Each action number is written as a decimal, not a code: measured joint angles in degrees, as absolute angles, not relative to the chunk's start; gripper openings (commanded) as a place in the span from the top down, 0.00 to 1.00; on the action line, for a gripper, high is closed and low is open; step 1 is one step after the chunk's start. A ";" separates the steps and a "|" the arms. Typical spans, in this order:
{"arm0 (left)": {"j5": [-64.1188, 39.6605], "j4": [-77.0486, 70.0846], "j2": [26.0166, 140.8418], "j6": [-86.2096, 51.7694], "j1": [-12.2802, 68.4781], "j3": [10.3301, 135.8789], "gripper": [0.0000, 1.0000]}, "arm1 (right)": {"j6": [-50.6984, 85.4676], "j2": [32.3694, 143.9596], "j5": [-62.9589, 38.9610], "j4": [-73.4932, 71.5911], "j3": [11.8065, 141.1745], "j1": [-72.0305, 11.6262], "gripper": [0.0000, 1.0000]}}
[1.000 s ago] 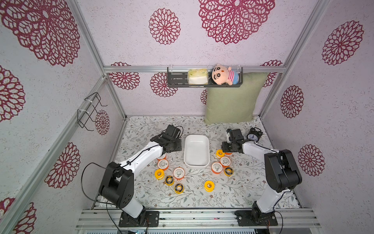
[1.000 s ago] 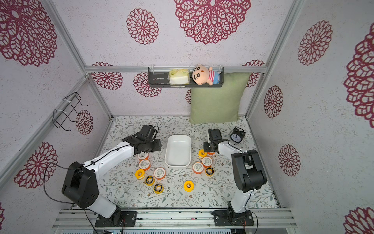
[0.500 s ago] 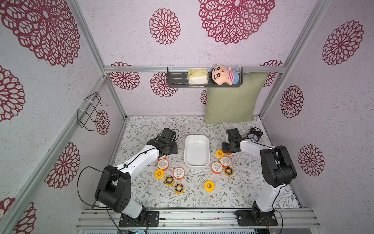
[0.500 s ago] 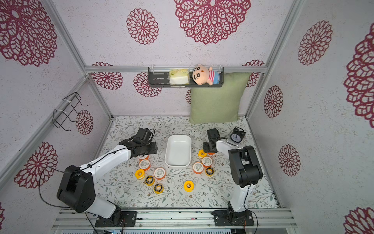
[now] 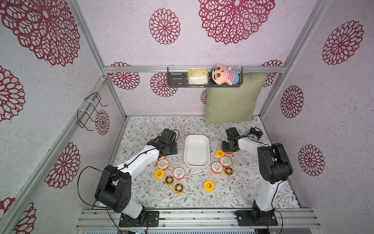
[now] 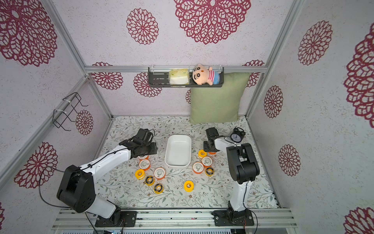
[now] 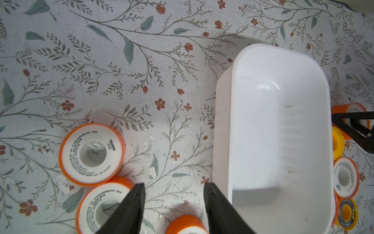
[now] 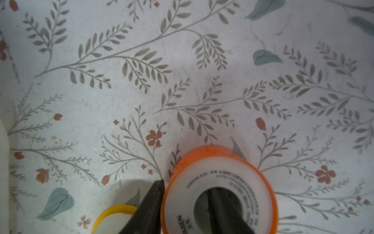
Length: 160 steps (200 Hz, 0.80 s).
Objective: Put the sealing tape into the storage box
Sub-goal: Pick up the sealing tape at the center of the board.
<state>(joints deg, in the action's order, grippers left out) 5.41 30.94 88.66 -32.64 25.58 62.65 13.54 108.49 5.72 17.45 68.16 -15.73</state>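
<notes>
The white storage box (image 5: 196, 150) (image 6: 178, 151) (image 7: 279, 131) lies empty mid-table. Several sealing tape spools surround it: orange ones (image 5: 163, 164) (image 5: 217, 167), plain yellow (image 5: 209, 185), yellow with black faces (image 5: 179, 188). My right gripper (image 5: 228, 149) (image 8: 185, 188) is part open around the wall of an orange spool (image 8: 218, 176), one finger in its hole and one outside; a yellow spool (image 8: 113, 212) lies beside it. My left gripper (image 5: 168, 150) (image 7: 174, 184) hangs open between the box and two orange spools (image 7: 92, 154) (image 7: 101, 202), another orange one (image 7: 186, 223) below its jaws.
A black alarm clock (image 5: 253, 135) stands just behind the right arm. A green pillow (image 5: 232, 101) leans on the back wall under a black shelf (image 5: 178, 79) with a doll. A wire rack (image 5: 89, 111) hangs on the left wall.
My right jaws have narrowed around the orange spool's wall, and the right arm's elbow has shifted. The left gripper drifted slightly left and stays open.
</notes>
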 measured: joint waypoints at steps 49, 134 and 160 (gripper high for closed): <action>6.20 30.92 87.20 -32.58 25.34 61.87 0.46 | 13.58 108.92 6.31 17.93 70.65 -16.19 0.79; 7.25 30.87 85.30 -32.56 24.51 60.93 0.46 | 11.94 106.04 -2.68 17.21 72.49 -18.96 0.79; 7.22 30.74 84.79 -32.58 24.47 60.58 0.46 | 10.94 106.02 -5.48 15.68 74.48 -22.22 0.79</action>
<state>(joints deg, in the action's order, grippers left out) 7.22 30.74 84.79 -32.58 24.47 60.58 10.94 106.02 -5.48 15.68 74.48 -22.22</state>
